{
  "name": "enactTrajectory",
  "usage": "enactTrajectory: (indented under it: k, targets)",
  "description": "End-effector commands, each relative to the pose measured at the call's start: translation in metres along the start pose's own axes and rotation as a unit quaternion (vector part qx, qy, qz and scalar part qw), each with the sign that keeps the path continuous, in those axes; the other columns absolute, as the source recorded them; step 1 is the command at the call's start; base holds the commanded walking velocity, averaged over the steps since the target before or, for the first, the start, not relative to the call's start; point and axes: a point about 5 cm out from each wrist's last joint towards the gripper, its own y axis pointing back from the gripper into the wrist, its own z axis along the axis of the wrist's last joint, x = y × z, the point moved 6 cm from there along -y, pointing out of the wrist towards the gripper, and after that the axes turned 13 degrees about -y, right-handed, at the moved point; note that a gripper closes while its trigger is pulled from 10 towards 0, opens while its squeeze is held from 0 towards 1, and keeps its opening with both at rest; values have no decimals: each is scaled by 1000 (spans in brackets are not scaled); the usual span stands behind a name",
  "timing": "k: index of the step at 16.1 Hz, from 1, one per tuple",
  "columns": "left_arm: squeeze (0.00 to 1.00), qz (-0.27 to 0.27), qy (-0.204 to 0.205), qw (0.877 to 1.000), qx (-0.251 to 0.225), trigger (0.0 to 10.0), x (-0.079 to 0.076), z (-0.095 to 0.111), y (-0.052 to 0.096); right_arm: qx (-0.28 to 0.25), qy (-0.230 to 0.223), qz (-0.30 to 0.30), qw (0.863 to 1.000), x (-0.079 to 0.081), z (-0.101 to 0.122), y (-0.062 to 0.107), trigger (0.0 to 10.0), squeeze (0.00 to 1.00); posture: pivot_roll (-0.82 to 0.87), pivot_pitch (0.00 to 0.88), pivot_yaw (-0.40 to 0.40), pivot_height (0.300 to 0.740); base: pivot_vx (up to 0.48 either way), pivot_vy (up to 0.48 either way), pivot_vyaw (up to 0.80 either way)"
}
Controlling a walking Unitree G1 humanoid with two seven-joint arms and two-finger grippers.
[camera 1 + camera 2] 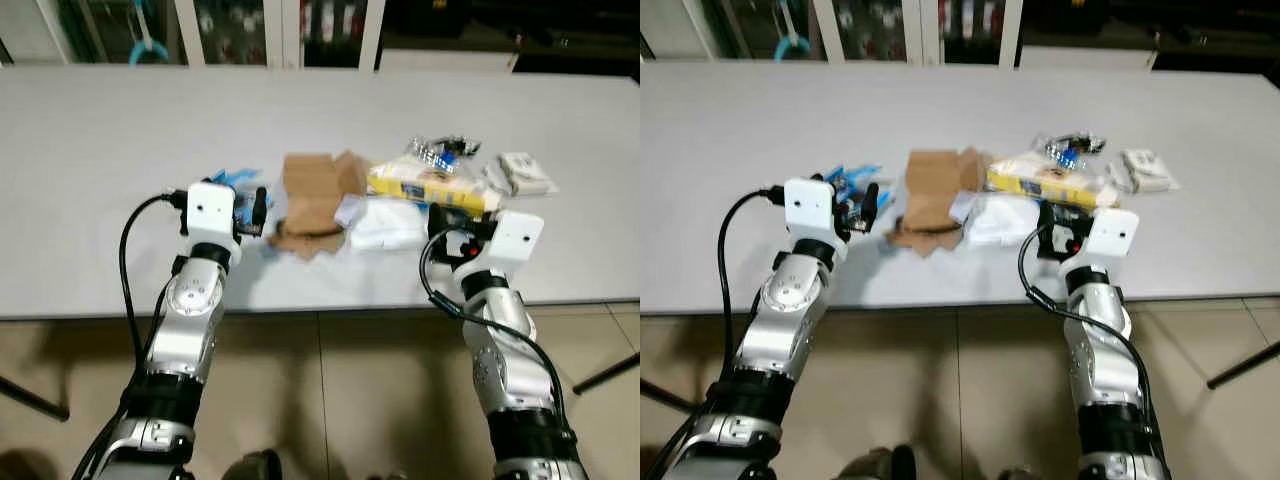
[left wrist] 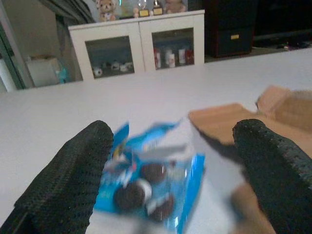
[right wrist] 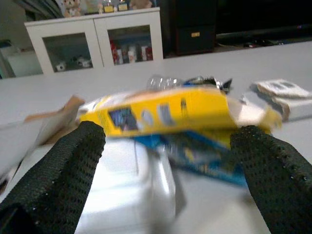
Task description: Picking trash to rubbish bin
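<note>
A heap of trash lies on the long white table [image 1: 90,150], near its front edge. At its left end is a blue cookie wrapper [image 2: 151,178] printed with dark sandwich cookies, lying flat on the tabletop. The left gripper [image 2: 168,180] hovers low over the table with its two black fingers spread wide to either side of the wrapper, holding nothing. Just beside the wrapper is a torn brown cardboard piece [image 1: 312,200], its flaps partly raised.

Touching the cardboard on the far side is a white plastic tray [image 1: 385,228], and across the top of it rests a yellow packet [image 3: 165,114], with blue packaging under its edge. The right gripper [image 3: 168,161] sits at the table's front edge facing this packet, fingers wide apart on either side of it and gripping nothing. Behind the yellow packet is a crinkled clear wrapper [image 1: 437,152], and near it, at the right end of the heap, a small white box. Beyond the table stands a white glass-door cabinet [image 2: 141,46].
</note>
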Motion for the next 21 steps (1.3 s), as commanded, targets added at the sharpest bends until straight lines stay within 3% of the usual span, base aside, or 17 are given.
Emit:
enactTrajectory:
  k: [1,15,21]
  targets:
    - [0,0,-2,1000,20,10000,-2,-8,2,6,0,-1,1000,-2,-2,1,10000,0,3,73,-17,740,0,0,0]
    - [0,-3,20,1000,6,10000,-2,-2,2,8,-1,-2,1000,-2,-3,2,10000,0,1,74,-15,740,0,0,0]
    - [0,-10,9,1000,9,10000,-3,-4,2,13,0,0,1000,-1,-5,2,10000,0,4,74,-16,740,0,0,0]
